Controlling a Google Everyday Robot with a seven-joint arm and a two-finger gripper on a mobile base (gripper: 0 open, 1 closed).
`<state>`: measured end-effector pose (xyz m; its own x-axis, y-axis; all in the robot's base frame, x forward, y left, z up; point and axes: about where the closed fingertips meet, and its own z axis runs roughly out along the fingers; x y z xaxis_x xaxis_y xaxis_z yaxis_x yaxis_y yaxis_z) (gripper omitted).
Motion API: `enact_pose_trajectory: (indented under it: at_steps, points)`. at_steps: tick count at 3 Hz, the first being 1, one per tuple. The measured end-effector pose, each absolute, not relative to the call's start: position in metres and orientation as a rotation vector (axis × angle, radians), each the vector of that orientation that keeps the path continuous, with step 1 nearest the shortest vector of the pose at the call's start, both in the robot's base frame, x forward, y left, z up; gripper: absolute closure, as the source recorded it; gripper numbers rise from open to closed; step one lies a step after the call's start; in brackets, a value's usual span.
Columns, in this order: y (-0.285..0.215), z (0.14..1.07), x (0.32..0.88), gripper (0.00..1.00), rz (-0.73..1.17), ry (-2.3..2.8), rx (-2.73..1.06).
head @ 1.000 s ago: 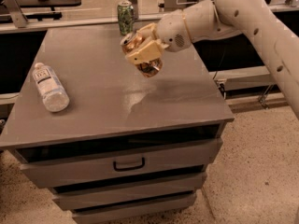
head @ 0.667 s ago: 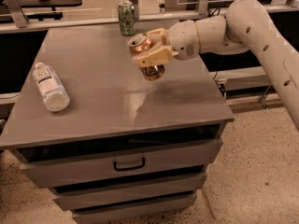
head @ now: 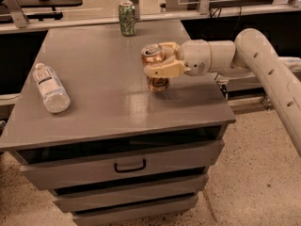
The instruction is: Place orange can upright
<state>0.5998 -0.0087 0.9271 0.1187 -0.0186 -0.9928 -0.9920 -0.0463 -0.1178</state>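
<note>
One second on, the gripper [head: 155, 60] has dropped lower, pinching the orange can [head: 158, 82], now upright with its base at the worktop [head: 99, 55]. A green can [head: 127, 18] stands beyond the gripper. A water bottle [head: 51, 87] lies well past its fingertips, both apart from it.

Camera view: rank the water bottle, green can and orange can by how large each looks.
1. Water bottle, lying at left.
2-3. Orange can, clasped upright in the pincer at centre-right, and green can at back: distance makes ranking unsure.
</note>
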Motion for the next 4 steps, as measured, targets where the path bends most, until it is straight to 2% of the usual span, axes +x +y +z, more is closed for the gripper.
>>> enact_pose_trajectory:
  at_steps: [3,4]
  points:
    - [-0.024,0.908,0.582,0.13,1.214,0.893,-1.337]
    - [-0.027,0.902,0.579,0.0,1.215,0.89,-1.343]
